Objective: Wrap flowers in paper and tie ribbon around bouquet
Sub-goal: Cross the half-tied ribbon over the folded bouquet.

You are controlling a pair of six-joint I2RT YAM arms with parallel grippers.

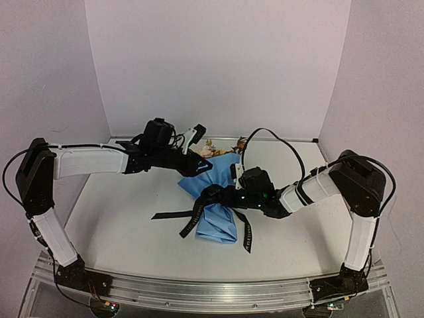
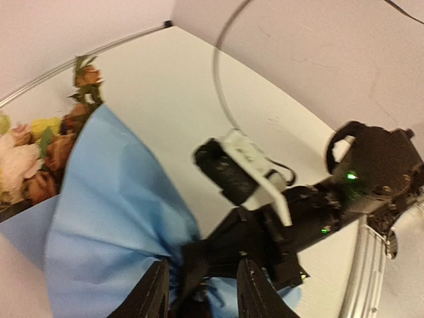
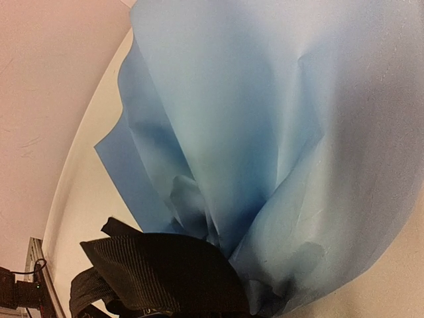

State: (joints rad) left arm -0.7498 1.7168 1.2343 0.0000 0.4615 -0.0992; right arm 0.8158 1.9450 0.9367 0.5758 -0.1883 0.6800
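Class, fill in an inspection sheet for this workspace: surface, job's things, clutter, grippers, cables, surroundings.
Surface: white table.
Job's things: blue paper is wrapped round the flowers and lies on the table, with blooms showing at the far end. A black ribbon circles the narrow waist, its tails trailing on the table.
Clutter: nothing seen.
Grippers: left gripper is open, above the paper, short of the waist. Right gripper is shut at the waist, apparently pinching the ribbon.
Cables: a black cable loops above the right arm.
Surroundings: pale walls; metal rail at the near edge.
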